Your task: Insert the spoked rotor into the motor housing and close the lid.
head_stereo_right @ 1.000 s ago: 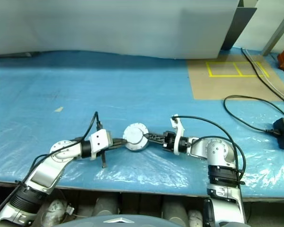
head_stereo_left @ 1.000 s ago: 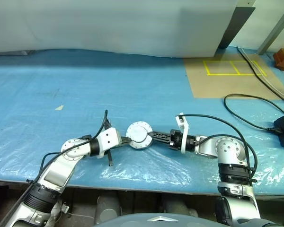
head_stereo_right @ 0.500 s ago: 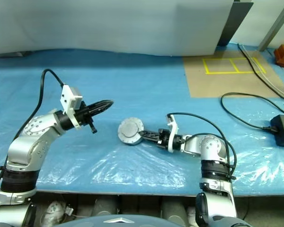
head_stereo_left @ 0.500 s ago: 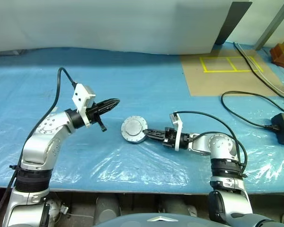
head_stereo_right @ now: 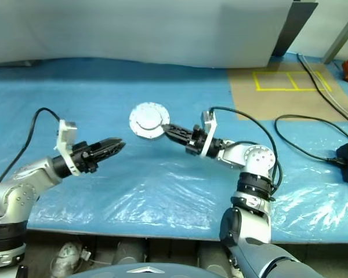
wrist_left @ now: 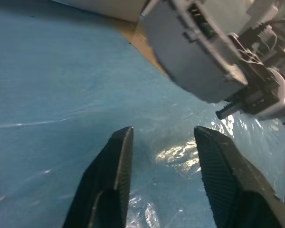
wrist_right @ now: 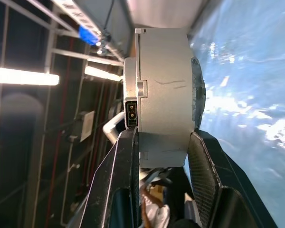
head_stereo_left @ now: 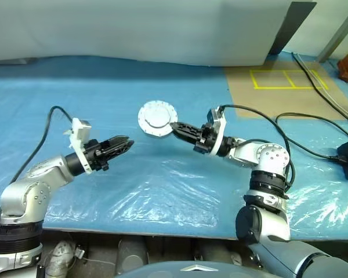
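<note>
My right gripper (head_stereo_left: 175, 125) holds the motor housing (head_stereo_left: 155, 119) clear of the blue plastic sheet (head_stereo_left: 162, 191) covering the table. In the right wrist view the two black fingers (wrist_right: 121, 185) pinch the puck across its thickness, one on each flat face, with its small connector port facing the camera. From the head views the pale round face with a raised centre circle is turned toward me, so I read the lid (head_stereo_right: 146, 117) as already seated on the housing. The seam looks flush in the right wrist view, though I cannot confirm it all the way round. The rotor I take to be enclosed; I cannot check that from here.

My left gripper (head_stereo_left: 123, 145) hangs apart from the housing, off to its left and lower, pointing toward it. Its jaws stand parted, holding nothing; the left wrist view shows bare sheet between the fingers (wrist_left: 115, 175) and the housing edge above them.

Judgement: assembly looks essentially finished; the step in hand is lifting or presenting the closed unit.

Next move calls for:
- keeping the right grip firm and square so the lid does not shift
- passing the unit to the left gripper in the air
- bringing the left arm in to grasp the unit.
</note>
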{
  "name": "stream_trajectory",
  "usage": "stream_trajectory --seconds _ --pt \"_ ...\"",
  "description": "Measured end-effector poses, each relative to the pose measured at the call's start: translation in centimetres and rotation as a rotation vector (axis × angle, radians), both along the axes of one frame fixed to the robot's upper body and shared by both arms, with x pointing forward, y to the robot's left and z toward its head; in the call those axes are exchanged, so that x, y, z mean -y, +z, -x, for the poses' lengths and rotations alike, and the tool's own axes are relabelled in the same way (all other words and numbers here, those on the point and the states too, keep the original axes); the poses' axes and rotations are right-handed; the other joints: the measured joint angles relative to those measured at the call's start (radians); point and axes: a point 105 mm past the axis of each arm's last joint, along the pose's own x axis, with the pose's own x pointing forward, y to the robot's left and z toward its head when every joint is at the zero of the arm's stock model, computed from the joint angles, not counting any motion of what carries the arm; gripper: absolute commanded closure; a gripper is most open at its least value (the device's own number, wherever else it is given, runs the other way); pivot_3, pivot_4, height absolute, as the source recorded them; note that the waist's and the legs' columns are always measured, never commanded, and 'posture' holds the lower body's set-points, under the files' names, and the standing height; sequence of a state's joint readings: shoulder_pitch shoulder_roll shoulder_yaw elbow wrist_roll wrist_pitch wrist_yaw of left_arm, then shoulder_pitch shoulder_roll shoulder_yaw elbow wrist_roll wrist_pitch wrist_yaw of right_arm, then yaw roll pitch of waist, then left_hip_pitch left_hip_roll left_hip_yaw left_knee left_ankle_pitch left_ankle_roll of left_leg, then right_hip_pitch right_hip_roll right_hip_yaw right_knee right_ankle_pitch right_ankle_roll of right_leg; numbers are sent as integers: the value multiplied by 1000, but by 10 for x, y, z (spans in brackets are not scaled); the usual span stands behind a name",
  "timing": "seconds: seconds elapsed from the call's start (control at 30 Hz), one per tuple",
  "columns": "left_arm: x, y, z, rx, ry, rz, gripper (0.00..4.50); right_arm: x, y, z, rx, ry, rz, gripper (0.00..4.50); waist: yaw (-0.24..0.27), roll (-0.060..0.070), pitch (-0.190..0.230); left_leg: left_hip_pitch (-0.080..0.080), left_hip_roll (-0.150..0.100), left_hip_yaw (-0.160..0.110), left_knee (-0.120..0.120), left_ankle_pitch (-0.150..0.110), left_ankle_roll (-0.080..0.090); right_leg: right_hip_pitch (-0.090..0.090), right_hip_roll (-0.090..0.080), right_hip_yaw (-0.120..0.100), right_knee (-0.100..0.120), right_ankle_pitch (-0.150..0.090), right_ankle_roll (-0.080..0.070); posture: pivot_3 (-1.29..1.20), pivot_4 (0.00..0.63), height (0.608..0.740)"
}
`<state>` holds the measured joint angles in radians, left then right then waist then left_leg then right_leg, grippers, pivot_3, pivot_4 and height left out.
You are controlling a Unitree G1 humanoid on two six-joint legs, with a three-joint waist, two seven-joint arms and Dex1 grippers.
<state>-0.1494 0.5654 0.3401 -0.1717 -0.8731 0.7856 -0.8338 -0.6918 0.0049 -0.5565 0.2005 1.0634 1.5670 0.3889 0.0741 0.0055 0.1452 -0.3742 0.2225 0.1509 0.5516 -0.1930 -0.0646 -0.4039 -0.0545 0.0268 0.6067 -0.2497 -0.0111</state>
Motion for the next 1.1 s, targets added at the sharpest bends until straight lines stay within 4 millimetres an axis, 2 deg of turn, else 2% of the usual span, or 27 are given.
stream_trajectory --seconds 0.07,0.13,0.17,0.27,0.33,0.47,0.67,0.87,1.0,1.1 --pt "-10 0 -2 -27 43 91 798 -5 1 2 -4 20 3 3416 5 0 0 -1 0 0 1 0 0 0 -1 0 0 0 0 0 150 740" --pt "-8 0 -1 -43 43 137 109 -6 3 1 -9 31 6 3416 12 0 0 -1 0 0 1 0 0 0 -1 0 1 0 0 0 150 740" --pt "-6 -2 -1 -56 43 164 47 -7 5 0 -4 36 9 3416 19 0 0 -1 0 0 2 0 0 0 -1 0 1 0 0 0 150 740" --pt "0 -7 -1 -88 52 217 47 -11 17 0 26 60 -8 3416 24 0 0 -1 0 0 2 0 0 0 -1 0 1 0 0 0 150 740" --pt "7 -3 1 -85 32 259 47 -11 21 -1 36 67 -9 3416 24 0 0 -1 0 -1 2 0 0 0 -1 0 1 0 0 0 150 740" --pt "22 10 1 -54 3 347 47 -10 17 -1 17 77 4 3416 24 -1 0 -3 0 -2 3 0 0 0 -1 0 1 0 0 0 150 740" --pt "52 23 12 -29 -91 374 47 -7 13 -3 -3 76 20 3416 21 -1 0 -3 1 -2 3 0 0 0 0 0 2 0 0 0 150 740" --pt "61 19 8 -34 -78 383 47 -7 10 -2 -10 88 41 3416 23 -1 0 -4 0 -2 7 0 0 0 -1 0 3 1 1 0 150 740" --pt "62 22 -3 -17 -45 443 47 -7 9 -2 -8 91 57 3416 23 -2 0 -4 1 -2 10 0 0 0 -1 0 5 1 1 0 150 740" --pt "61 17 -10 -40 -7 482 47 -4 9 -2 -7 85 69 3416 23 -2 1 -4 1 -2 10 0 0 0 -1 0 6 1 1 0 150 740"
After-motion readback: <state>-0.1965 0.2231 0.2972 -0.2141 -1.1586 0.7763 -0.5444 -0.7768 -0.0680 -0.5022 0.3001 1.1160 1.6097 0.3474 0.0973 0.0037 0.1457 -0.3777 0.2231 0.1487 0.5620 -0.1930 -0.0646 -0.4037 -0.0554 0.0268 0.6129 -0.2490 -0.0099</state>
